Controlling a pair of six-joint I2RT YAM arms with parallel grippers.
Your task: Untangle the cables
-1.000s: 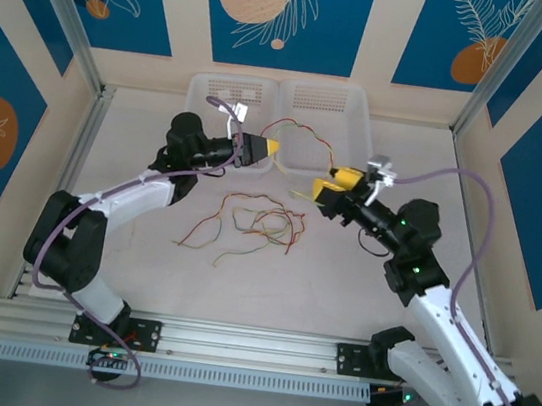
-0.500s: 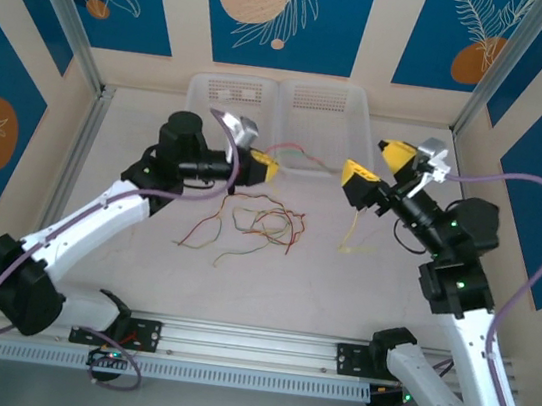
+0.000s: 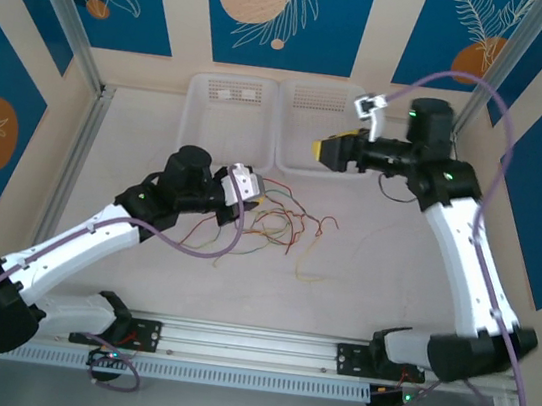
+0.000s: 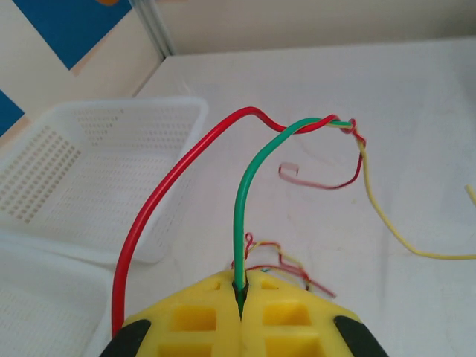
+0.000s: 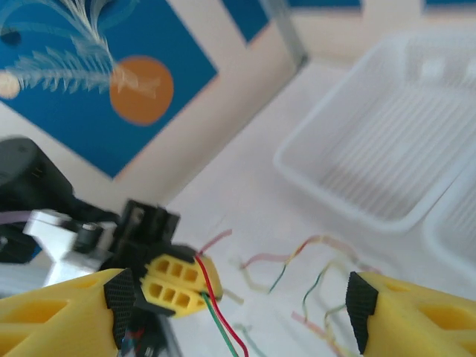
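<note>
Left hand (image 4: 239,297): fingertips pressed together, clamped on the green cable (image 4: 244,201) right at the seam between the yellow pads. Straight up out of that grip, then arching forward into a twist with the red cable (image 4: 163,193) and a pale yellow cable (image 4: 383,223). Red one dropping back along the hand's left side and out of sight behind the finger; pinched or merely alongside, cannot tell. Yellow one trailing off to the hand's right, down onto the counter (image 3: 383,269).

Just ahead of this hand and partly under it in the overhead view: the rest of the cables (image 3: 283,227), a loose knot of red, green and orange-brown curls lying flat. Ahead and to the left: two white mesh baskets (image 4: 111,111), side by side.

Right hand (image 5: 238,316): fingers spread wide apart, nothing between them. Raised well above the counter, over the near rim of the right-hand basket (image 3: 316,96). Below and in front of it: the tangle, with the left hand beside it.
</note>
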